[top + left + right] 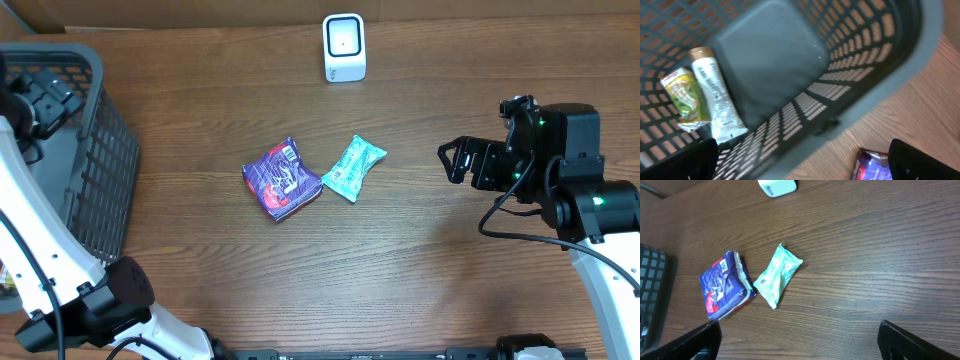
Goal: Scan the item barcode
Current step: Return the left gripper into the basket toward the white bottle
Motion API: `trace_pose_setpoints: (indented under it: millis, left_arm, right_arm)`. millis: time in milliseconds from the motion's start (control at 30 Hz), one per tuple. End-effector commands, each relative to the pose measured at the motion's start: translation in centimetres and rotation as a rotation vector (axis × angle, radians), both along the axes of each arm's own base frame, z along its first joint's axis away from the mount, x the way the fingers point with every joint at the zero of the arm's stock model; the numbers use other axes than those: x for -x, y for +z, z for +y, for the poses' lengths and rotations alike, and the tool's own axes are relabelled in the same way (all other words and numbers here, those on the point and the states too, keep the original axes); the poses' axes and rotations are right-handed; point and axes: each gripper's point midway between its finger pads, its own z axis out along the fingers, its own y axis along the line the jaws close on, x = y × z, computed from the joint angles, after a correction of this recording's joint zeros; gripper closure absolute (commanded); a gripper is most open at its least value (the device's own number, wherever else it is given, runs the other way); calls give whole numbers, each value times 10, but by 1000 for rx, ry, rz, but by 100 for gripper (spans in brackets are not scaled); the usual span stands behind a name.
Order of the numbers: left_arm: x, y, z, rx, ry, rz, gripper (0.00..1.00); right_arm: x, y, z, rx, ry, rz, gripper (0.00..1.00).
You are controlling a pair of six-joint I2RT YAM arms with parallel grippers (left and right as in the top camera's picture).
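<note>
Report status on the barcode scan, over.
Left gripper open, over basket. Right gripper open, empty. Purple packet, green packet side by side on table, ungripped. Nothing between them and scanner.

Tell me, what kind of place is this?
Probably a pretend shop checkout: there's a white barcode scanner, a grey shopping basket, and a purple packet and green packet on the table.

A purple packet (283, 180) is seen lying flat, tilted, well out in front of the right gripper (447, 165). A green packet (353, 168) is laid aslant just beside it on the side nearer that gripper, their corners touching or nearly so. A white scanner (344, 47) is stood upright, well apart from the gripper and off to one side of both packets.
</note>
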Motion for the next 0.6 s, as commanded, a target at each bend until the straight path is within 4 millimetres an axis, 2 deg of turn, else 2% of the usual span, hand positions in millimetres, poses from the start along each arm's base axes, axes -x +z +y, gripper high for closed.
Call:
trace_pose_setpoints:
  millis: [0,233,467,500,567]
  left_arm:
    - [12,-5,18,5,77,17,0]
    - [30,-44,48,74,178,117,0]
    - [41,-90,64,120,214,204,0]
    - [44,-103,67,119,224,237,0]
    - [47,-116,69,114,230,268,0]
  right_arm:
    - [-3,8,2,0,9,-25,0]
    - [-3,8,2,0,9,-25,0]
    - [-3,8,2,0,9,-25,0]
    - [-3,8,2,-1,9,-25,0]
    - [-3,8,2,0,9,-25,0]
